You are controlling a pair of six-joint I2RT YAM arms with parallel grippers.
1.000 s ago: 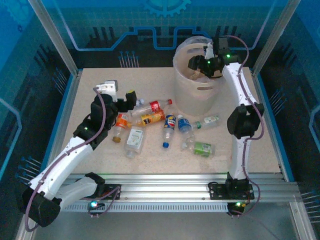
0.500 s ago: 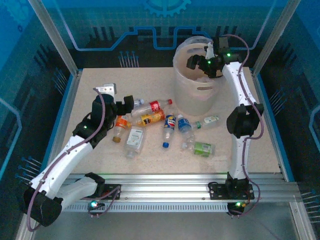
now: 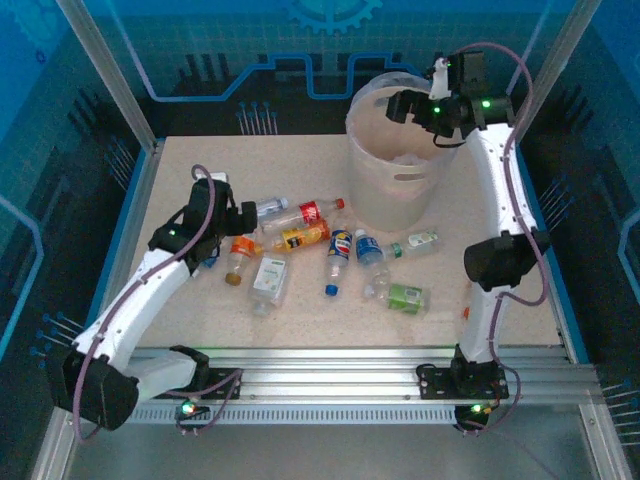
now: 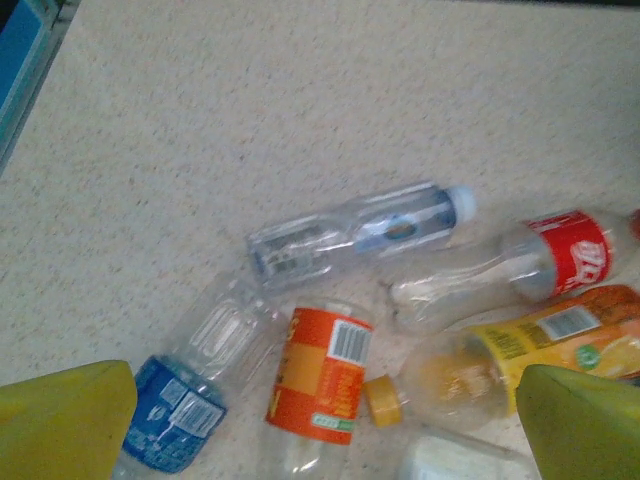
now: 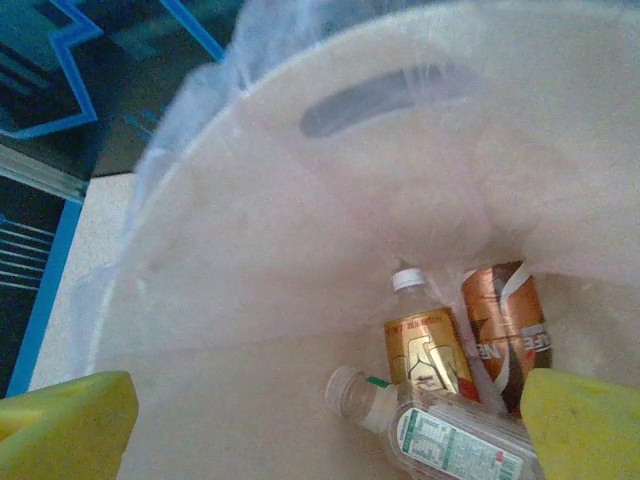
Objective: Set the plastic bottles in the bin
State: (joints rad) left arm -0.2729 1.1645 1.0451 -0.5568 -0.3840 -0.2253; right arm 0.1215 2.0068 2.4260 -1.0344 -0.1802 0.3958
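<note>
My right claw (image 5: 325,420) is gaping fully, gripping nothing, with the arm reaching high over the bin (image 5: 250,250). Below it, plastic bottles (image 5: 415,340) are lying inside, the nearest one's cap pointing left. My left claw (image 4: 325,425), equally wide and empty, is hovering above the orange-labelled bottle (image 4: 320,385), whose long axis is running fore-and-aft between my fingers.

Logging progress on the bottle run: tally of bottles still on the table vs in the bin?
Loose bottles on the table: 11
Binned bottles visible in the bin: 3
Total: 14 bottles
</note>
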